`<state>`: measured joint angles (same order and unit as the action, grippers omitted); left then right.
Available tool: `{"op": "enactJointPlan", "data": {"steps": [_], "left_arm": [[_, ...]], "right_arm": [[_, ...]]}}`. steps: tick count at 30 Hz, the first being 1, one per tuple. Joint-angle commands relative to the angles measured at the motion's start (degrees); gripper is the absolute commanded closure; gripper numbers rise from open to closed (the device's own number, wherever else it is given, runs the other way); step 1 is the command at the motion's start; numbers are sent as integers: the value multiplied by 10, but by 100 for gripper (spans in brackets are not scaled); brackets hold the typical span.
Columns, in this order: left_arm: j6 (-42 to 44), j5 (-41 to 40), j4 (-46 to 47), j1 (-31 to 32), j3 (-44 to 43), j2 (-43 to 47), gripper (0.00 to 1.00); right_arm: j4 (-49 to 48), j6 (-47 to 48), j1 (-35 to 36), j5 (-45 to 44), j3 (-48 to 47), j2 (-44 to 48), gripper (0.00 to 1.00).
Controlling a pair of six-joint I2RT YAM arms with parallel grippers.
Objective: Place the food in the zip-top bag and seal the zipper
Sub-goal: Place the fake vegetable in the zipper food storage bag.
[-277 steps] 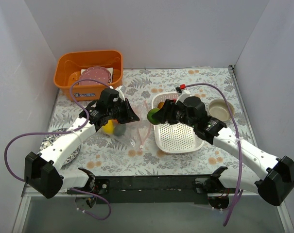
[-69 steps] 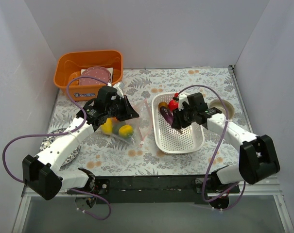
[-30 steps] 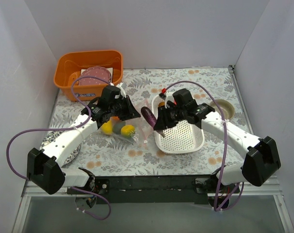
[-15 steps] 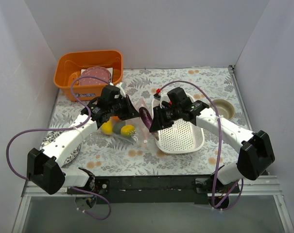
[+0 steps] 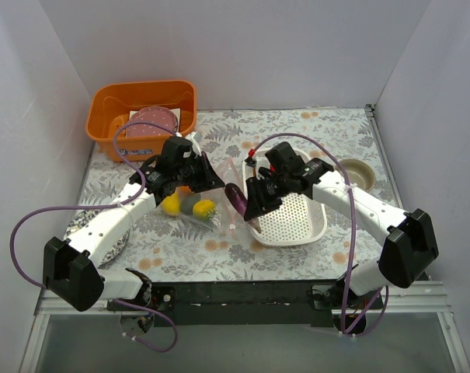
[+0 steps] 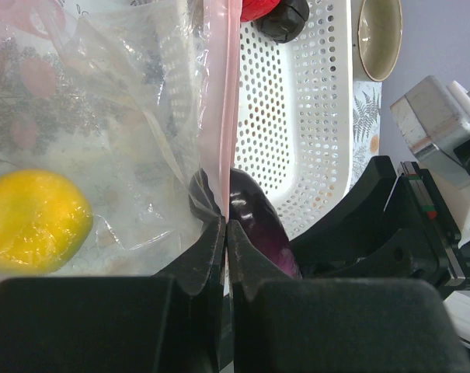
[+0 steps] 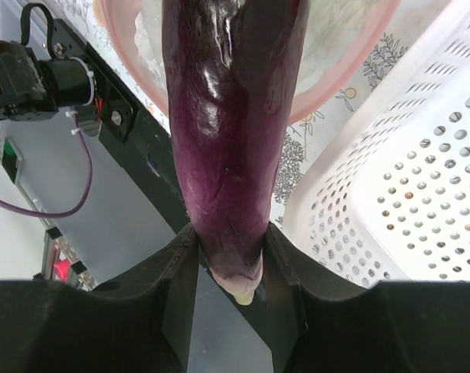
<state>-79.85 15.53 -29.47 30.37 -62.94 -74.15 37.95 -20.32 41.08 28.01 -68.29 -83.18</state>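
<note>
We see a fern-print table [image 5: 297, 124] between white walls [image 5: 242, 47] — left gripper [image 6: 225, 225] pinched tight on the zipper [image 6: 219, 101], right gripper [image 7: 228, 241] clasping the eggplant [image 7: 227, 116] just beside the basket [image 5: 316, 231], centre frame.

The clear, crinkly zip-top bag [image 6: 126, 93] hangs pinched at its pink zipper [image 6: 219, 101] in the closed left gripper [image 6: 225, 233], its mouth held in an open loop. Inside it lie a yellow mango [image 5: 171, 204], a greenish piece [image 5: 189, 207] and a yellow-orange fruit [image 5: 204, 207]. The glossy purple eggplant [image 7: 231, 116], clamped at its stem end by the right gripper [image 7: 231, 256], points tip-first at that mouth.
</note>
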Motion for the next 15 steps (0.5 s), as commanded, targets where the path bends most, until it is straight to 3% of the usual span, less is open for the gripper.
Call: {"op": "enactJointPlan", "data": {"steps": [1, 15], "left_arm": [[14, 5, 11, -1, -2, 19, 100], [75, 97, 26, 0, 22, 26, 100]], "right_arm": [[53, 23, 12, 3, -42, -18, 87], [62, 12, 13, 4, -97, -80, 91]]}}
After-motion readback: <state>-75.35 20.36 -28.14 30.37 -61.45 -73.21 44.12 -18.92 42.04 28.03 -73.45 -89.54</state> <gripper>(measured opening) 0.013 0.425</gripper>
